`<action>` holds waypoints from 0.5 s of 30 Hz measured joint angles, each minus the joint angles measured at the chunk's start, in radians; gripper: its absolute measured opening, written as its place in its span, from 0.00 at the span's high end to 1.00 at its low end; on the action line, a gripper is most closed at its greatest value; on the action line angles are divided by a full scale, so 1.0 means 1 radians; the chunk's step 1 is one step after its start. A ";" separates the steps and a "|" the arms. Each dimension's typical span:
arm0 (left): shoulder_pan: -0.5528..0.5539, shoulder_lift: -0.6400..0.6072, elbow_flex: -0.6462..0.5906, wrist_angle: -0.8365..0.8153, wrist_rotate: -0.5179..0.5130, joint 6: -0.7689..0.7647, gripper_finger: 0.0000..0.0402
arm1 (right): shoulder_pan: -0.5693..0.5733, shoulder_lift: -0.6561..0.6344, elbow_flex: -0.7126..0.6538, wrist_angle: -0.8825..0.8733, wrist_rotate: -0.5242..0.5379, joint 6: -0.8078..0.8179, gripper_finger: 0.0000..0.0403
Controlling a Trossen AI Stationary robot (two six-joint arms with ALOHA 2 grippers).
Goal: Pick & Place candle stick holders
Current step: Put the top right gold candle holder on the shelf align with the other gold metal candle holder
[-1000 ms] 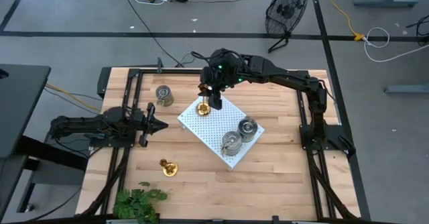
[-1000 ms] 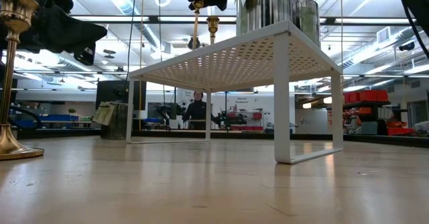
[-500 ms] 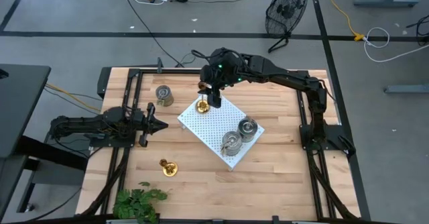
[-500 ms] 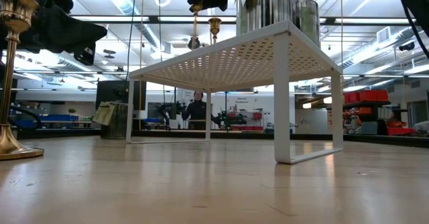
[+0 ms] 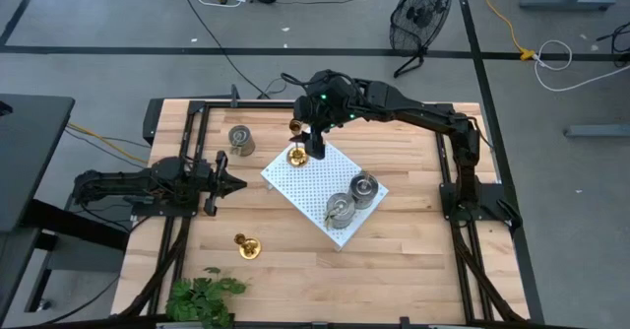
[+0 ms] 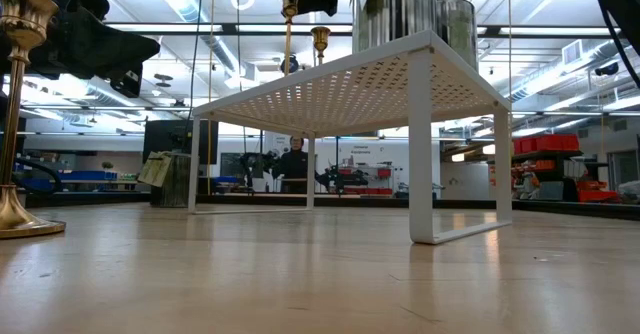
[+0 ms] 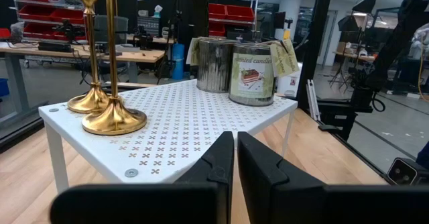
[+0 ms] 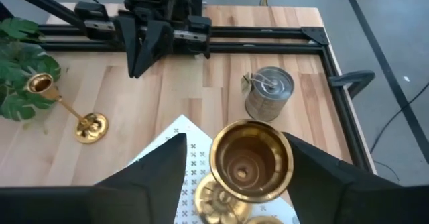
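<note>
Right claw hangs over the far corner of the white perforated board, its fingers set either side of a brass candle stick holder whose cup fills the right wrist view; whether the pads press the stem or stand just off it I cannot tell. From the left wrist view, two brass holders stand on that corner: a near one and a second just behind it, their round bases almost touching.

The chief risk, as I judge it, lies in that closeness. Should the claw shift sideways, a finger or the stem it flanks may knock the neighbour, and these thin-stemmed pieces look top-heavy, so one could topple and roll off the board edge onto the desk. A release made with the base not flat on the board would tip it likewise.

Left claw waits low over the desk beside the board, fingers closed on nothing.

Counted: three brass holders, two on the board and one standing on the desk near the plant; three silver-grey cylinders, two on the board and one on the desk at the far left.
</note>
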 joint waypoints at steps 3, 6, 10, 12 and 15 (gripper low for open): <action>0.000 0.000 0.000 0.000 0.000 0.000 0.94 | 0.000 -0.001 0.000 0.003 -0.001 -0.005 0.39; 0.000 0.000 0.000 0.000 0.000 0.000 0.94 | -0.001 -0.004 0.000 0.003 -0.001 -0.007 0.35; 0.000 0.000 0.000 0.000 0.000 0.000 0.94 | -0.002 -0.006 0.000 0.003 -0.001 -0.007 0.30; 0.000 0.000 0.000 0.000 0.000 0.000 0.94 | -0.002 -0.008 0.000 0.003 -0.001 -0.007 0.28; 0.000 0.000 0.000 0.000 0.000 0.000 0.94 | -0.002 -0.015 0.000 0.003 -0.001 -0.007 0.25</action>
